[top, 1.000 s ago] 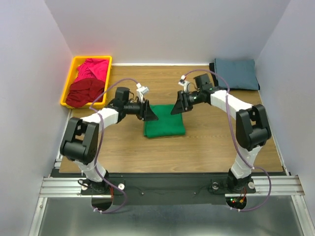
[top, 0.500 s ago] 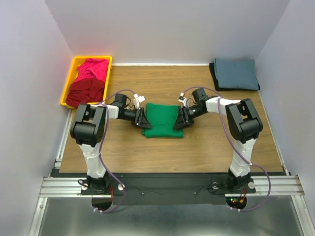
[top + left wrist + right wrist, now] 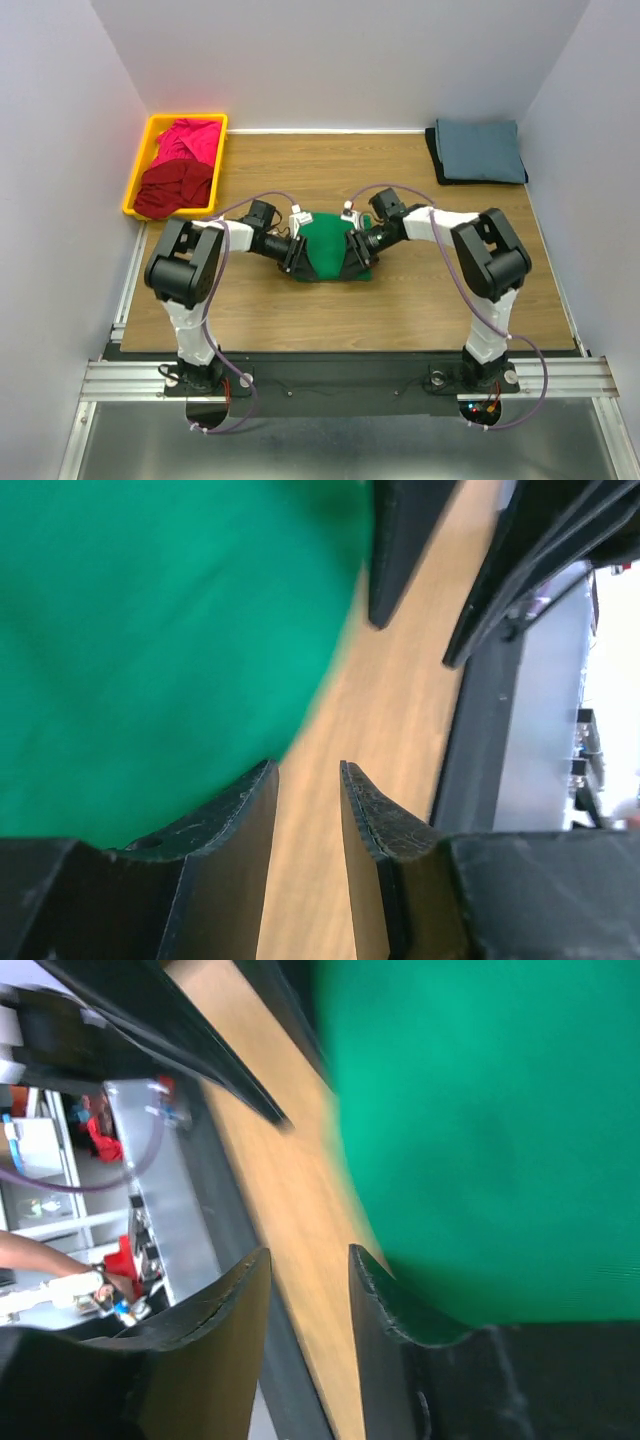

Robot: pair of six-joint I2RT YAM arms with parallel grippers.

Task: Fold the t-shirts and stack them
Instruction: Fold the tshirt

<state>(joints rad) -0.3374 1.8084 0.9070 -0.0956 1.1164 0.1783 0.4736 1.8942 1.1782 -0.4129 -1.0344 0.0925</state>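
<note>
Bin [image 3: 186,118] and blue-grey t-shirt [image 3: 480,150] show only overhead.

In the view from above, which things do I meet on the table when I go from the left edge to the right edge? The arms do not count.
yellow bin → green shirt → blue-grey shirt. The pink shirt and the dark red shirt both lie in the bin, so they have no separate place in this order.
</note>
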